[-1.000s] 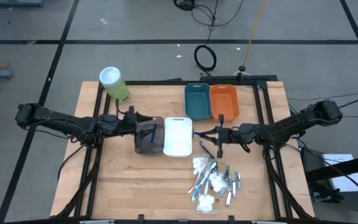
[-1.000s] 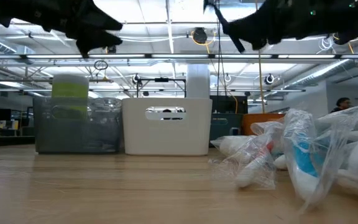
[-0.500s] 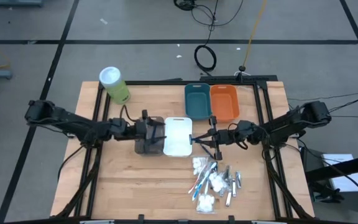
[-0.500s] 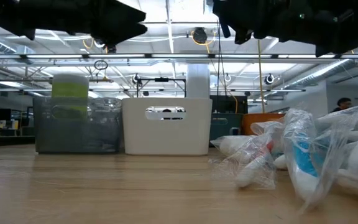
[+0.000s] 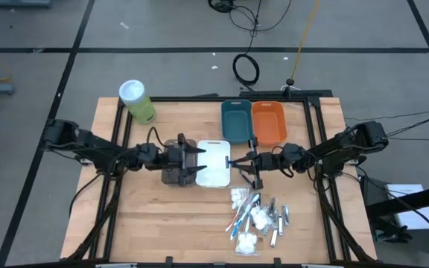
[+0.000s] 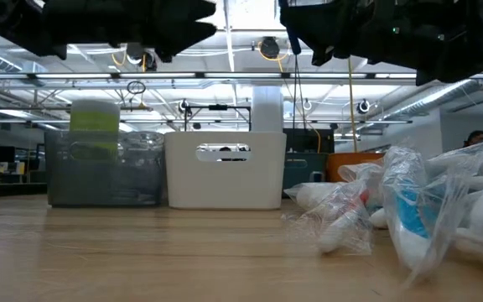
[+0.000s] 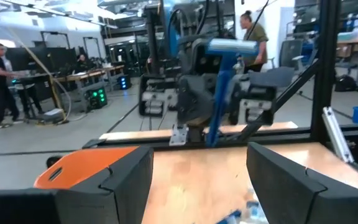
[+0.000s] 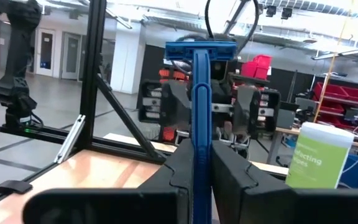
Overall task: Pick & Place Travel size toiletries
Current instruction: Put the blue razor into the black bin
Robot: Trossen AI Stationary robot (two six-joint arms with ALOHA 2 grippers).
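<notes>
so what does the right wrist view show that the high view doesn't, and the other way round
Only the right wrist view shows how the blue razor sits upright, clamped between the right gripper's fingers, its head on top.

Only the high view shows the layout: the white bin, teal bin, orange bin, and the pile of toiletries on the table.

Both show the right gripper facing the open left gripper, plus the green canister.
</notes>
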